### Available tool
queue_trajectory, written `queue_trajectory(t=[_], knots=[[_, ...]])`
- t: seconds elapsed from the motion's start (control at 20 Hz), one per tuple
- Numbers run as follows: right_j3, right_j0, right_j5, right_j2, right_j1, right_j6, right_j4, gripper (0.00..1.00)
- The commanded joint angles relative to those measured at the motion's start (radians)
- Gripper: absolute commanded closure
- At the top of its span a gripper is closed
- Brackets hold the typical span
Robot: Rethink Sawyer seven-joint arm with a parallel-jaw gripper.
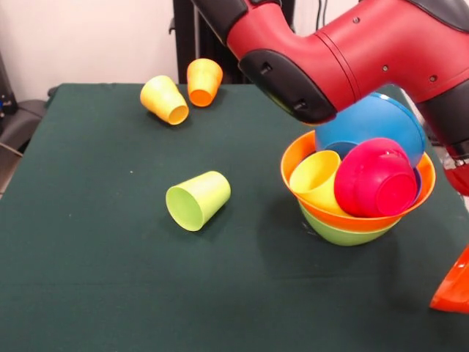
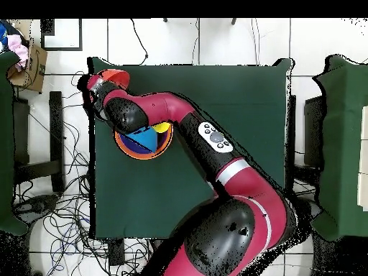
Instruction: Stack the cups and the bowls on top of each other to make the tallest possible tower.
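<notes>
The tower stands at the right of the front view: a lime green bowl [image 1: 343, 233] at the bottom and a large orange bowl [image 1: 366, 218] nested in it. In the orange bowl lie a yellow cup [image 1: 315, 180], a small magenta-red bowl [image 1: 375, 181] and a tilted blue bowl [image 1: 370, 123]. A lime green cup [image 1: 198, 200] lies on its side mid-table. A yellow cup [image 1: 165, 100] and an orange cup [image 1: 204, 81] lie at the far left. A red-orange bowl [image 1: 454, 287] [image 2: 111, 75] shows at the table's corner. My gripper [image 2: 95, 84] is beside it, its state unclear.
My red arm [image 1: 344, 55] reaches over the tower [image 2: 144, 140] and hides part of it from above. The dark green table [image 1: 110, 279] has other green tables beside it, and cables lie on the floor by its edge [image 2: 68, 215].
</notes>
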Motion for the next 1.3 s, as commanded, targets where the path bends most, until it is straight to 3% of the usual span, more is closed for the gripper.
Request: queue_trajectory(t=[0.05,0.85,1.3], knots=[[0.030,-0.050,0.203,0.009,-0.072,-0.241,-0.041,1.00],[0.060,-0.160,0.346,0.105,-0.095,-0.301,-0.029,1.00],[0.128,-0.166,0.325,0.114,-0.088,-0.226,-0.024,1.00]])
